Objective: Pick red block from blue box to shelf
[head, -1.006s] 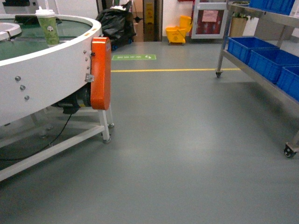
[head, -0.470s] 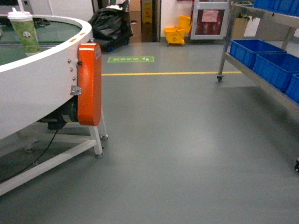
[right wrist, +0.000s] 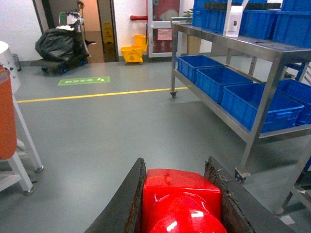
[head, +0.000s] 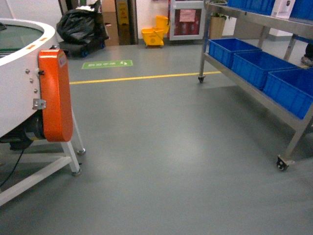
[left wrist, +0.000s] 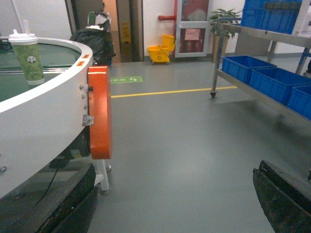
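Observation:
The red block, glossy with its round stud facing the camera, fills the bottom of the right wrist view. My right gripper is shut on it, a dark finger pressed to each side. The shelf, a steel rack on casters, stands ahead on the right and also shows as the shelf in the head view. My left gripper hangs open above the grey floor, holding nothing. Blue boxes are in view on the shelf. Neither gripper shows in the head view.
Dark blue crates line the rack's lower tier; a caster sits at its near leg. A white round conveyor with an orange cover stands left, with a cup on it. A yellow mop bucket and black bag lie far back.
The head view has swung right: the conveyor slid to the left edge, the cup left that view, and the rack with its crates came further in.

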### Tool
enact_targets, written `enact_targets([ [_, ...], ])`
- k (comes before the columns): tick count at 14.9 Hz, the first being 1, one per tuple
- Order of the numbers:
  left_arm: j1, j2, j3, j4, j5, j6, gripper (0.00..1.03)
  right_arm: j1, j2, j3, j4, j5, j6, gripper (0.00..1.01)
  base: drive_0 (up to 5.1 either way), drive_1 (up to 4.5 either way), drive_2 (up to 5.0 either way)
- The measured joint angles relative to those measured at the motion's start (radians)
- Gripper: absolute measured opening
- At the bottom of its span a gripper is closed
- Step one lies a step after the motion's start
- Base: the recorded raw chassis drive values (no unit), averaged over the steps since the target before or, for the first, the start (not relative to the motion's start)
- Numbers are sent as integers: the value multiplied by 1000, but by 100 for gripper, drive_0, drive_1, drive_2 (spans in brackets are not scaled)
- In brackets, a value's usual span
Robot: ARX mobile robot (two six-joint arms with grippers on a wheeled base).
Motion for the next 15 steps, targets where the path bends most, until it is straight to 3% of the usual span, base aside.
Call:
enact_targets([
  [15, 0, 0, 0, 0, 0, 0, 98, 0, 0, 0, 0, 0, 0, 29, -146, -146, -146],
])
